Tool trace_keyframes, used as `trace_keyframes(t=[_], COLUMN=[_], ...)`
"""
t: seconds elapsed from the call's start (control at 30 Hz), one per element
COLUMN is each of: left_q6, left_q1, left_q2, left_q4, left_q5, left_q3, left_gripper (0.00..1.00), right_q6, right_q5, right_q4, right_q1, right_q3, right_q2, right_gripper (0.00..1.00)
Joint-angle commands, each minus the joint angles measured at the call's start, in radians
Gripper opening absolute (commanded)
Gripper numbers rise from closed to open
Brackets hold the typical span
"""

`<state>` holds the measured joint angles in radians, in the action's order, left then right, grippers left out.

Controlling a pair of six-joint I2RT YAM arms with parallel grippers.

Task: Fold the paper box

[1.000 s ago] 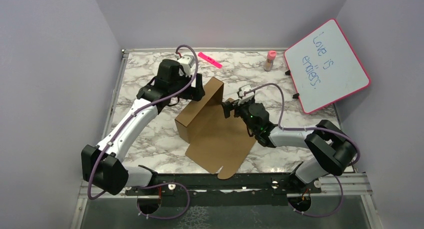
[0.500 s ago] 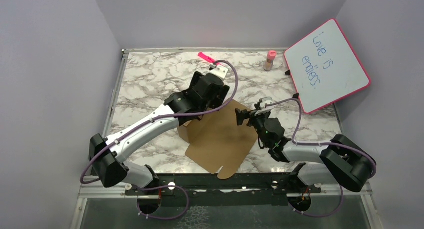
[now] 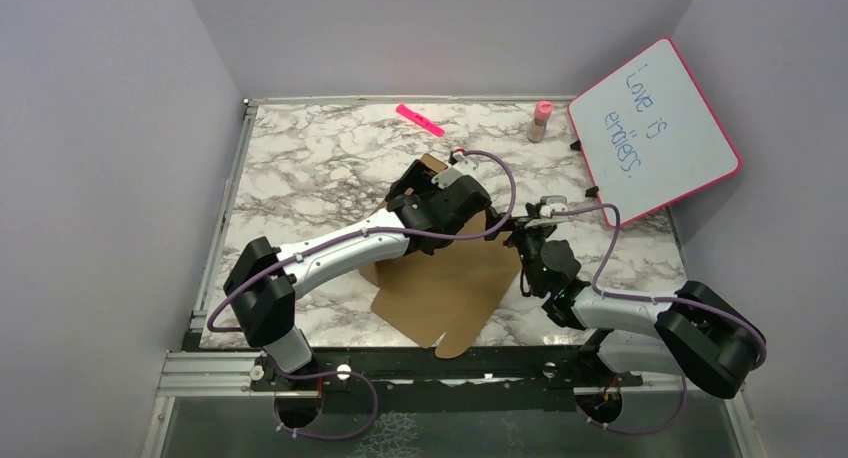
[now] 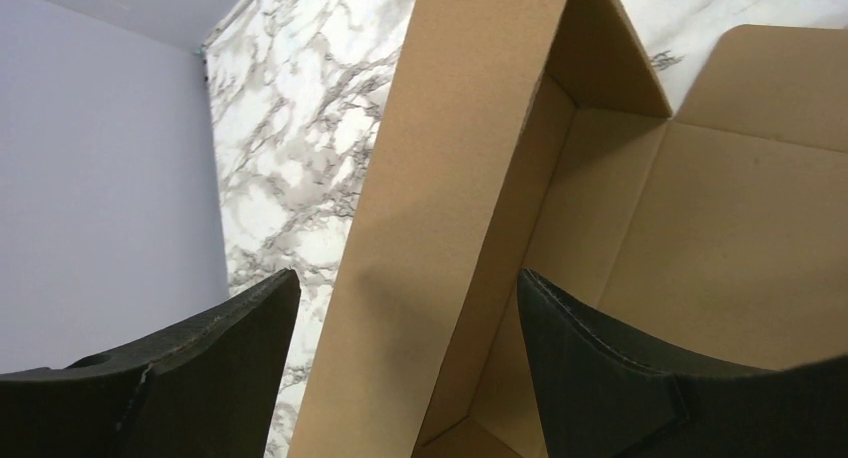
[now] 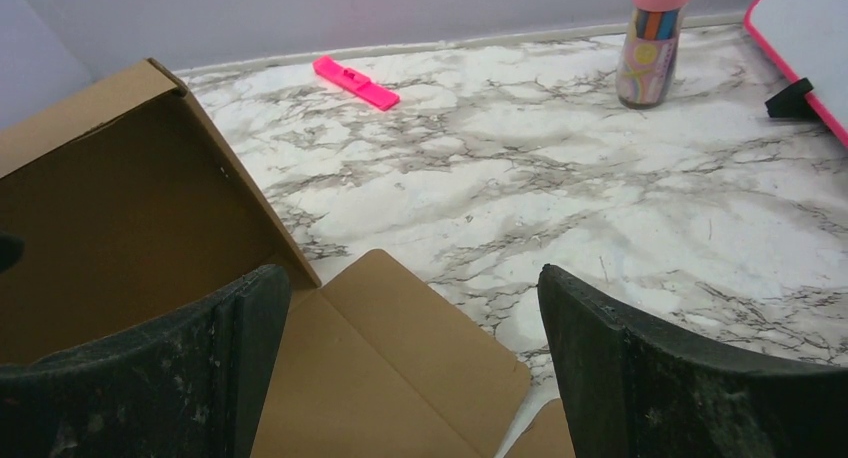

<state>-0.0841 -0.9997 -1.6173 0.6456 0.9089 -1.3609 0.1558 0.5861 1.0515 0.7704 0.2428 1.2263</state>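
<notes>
box: lying mid-table, base flat, one long wall and both end walls standing up, near flap lying unfolded
progress: looking early; only one long wall and its end walls up, other wall and lid waiting to be folded
left gripper: straddling the standing long wall, jaws apart, not clamping
right gripper: hovering at box's right edge, spread wide, holding nothing
table: carrying whiteboard far right

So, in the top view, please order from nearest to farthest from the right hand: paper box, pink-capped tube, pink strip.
1. The paper box, just left of the right hand.
2. The pink-capped tube, far edge, slightly right.
3. The pink strip, far edge, left.
</notes>
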Motion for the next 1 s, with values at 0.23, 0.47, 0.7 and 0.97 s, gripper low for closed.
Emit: trace_keyframes(t=[0.23,0.47,0.7,0.97], left_q6=[0.032,0.049,0.057,0.063], left_q1=[-0.008,-0.003,0.02,0.057], left_q2=[-0.084,-0.072,-0.053,-0.019], left_q4=[0.016,0.015,0.014,0.014], left_q5=[0.252,0.268,0.264,0.204], left_q3=[-0.015,-0.02,-0.008,-0.005], left_gripper=[0.66,0.49,0.34,0.2], right_q6=[-0.028,-0.021,-0.006,0.037], right_q5=[0.092,0.084,0.086,0.054], right_q4=[0.05,0.03,0.009,-0.1], right_q1=[-0.003,-0.003,-0.003,-0.003], right_q3=[-0.039,-0.036,-0.039,-0.01], right_q2=[-0.087,-0.117,-0.153,-0.237], right_gripper=[1.0,1.0,0.99,0.98])
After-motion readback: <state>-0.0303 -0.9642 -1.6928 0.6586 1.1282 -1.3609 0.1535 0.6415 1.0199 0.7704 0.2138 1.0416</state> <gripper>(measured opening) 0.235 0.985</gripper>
